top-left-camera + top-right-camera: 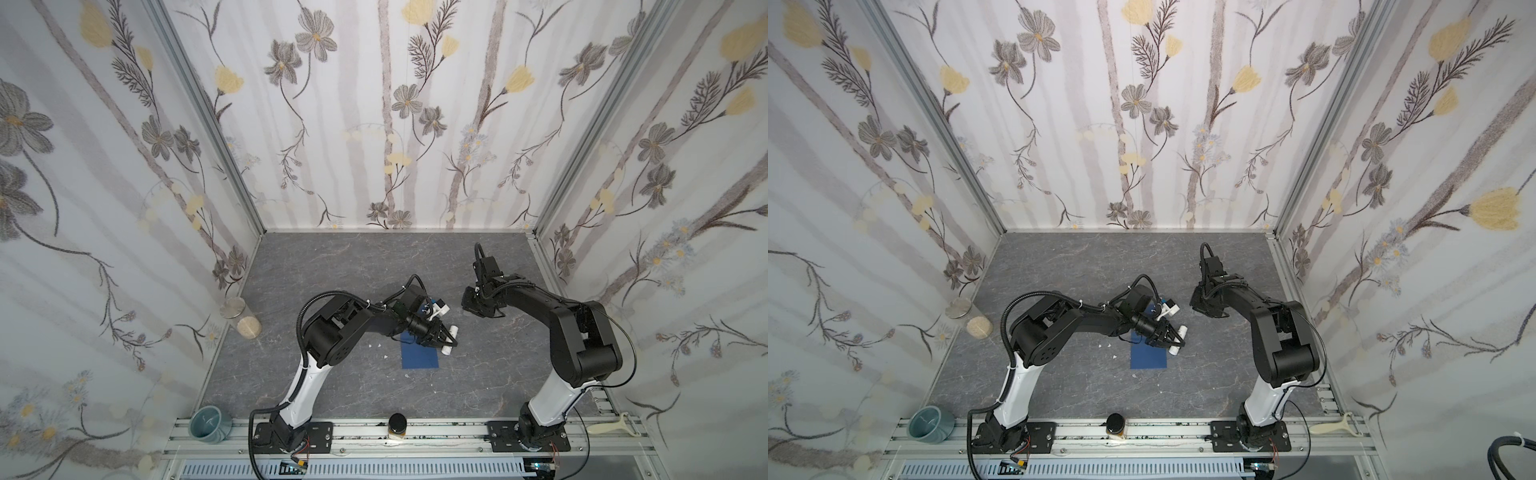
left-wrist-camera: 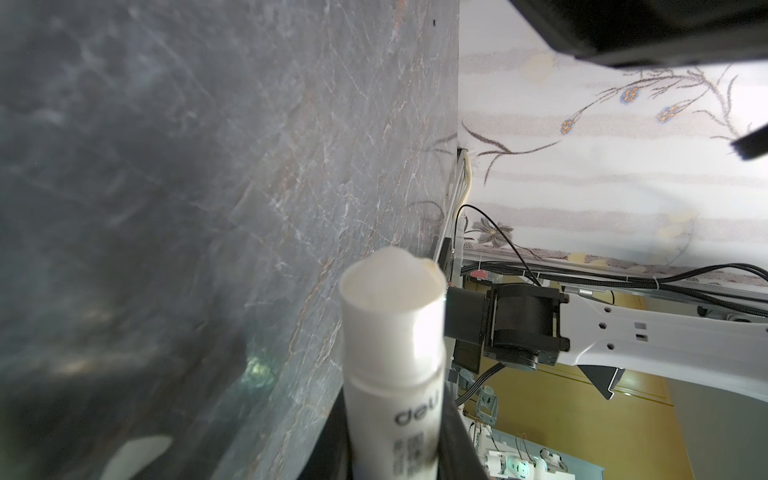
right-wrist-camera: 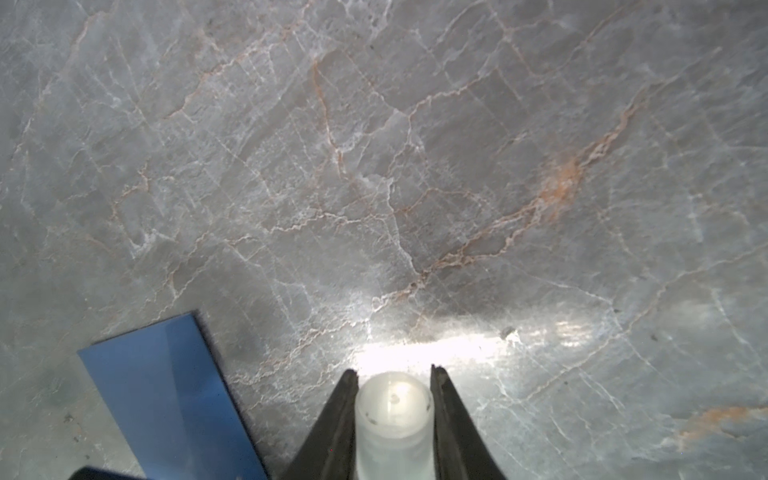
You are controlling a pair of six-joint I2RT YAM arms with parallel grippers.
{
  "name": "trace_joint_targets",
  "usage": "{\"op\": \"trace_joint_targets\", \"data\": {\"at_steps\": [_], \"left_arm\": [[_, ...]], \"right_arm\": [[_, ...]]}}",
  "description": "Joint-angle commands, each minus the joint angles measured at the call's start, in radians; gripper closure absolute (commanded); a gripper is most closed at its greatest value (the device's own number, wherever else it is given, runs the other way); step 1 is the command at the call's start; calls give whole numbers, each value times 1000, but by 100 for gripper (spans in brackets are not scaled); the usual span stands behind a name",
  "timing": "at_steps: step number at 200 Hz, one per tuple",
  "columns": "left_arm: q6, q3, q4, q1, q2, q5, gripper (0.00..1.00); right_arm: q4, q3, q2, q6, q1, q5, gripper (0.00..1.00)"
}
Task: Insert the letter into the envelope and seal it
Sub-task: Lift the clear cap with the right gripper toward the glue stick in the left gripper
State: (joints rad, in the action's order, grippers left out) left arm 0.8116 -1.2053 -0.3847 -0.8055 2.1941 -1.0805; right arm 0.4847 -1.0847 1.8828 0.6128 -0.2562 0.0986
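The dark blue envelope (image 1: 419, 356) (image 1: 1148, 358) lies flat mid-table; one end of it shows in the right wrist view (image 3: 166, 395). The letter is out of view. My left gripper (image 1: 439, 338) (image 1: 1167, 337) hovers over the envelope's far right corner, shut on an uncapped white glue stick (image 1: 451, 340) (image 2: 390, 332). The stick's tip points toward the back of the table. To the right of it and farther back, my right gripper (image 1: 478, 308) (image 3: 394, 368) points down at bare table, shut on a translucent white cap (image 3: 392, 415).
A glass jar (image 1: 241, 318) stands upright at the left wall. On the front rail stand a teal cup (image 1: 210, 422) and a dark-lidded jar (image 1: 397, 424), with a pale peeler (image 1: 615, 428) at the right. Small white scraps (image 1: 376, 345) lie left of the envelope.
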Motion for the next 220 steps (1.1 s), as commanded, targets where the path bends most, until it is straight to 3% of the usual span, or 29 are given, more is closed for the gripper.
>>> {"op": "trace_joint_targets", "data": {"at_steps": [1, 220], "left_arm": [[6, -22, -25, 0, 13, 0, 100], [35, -125, -48, 2, 75, 25, 100]], "right_arm": [[-34, 12, -19, 23, -5, 14, 70], [-85, 85, -82, 85, -51, 59, 70]]}}
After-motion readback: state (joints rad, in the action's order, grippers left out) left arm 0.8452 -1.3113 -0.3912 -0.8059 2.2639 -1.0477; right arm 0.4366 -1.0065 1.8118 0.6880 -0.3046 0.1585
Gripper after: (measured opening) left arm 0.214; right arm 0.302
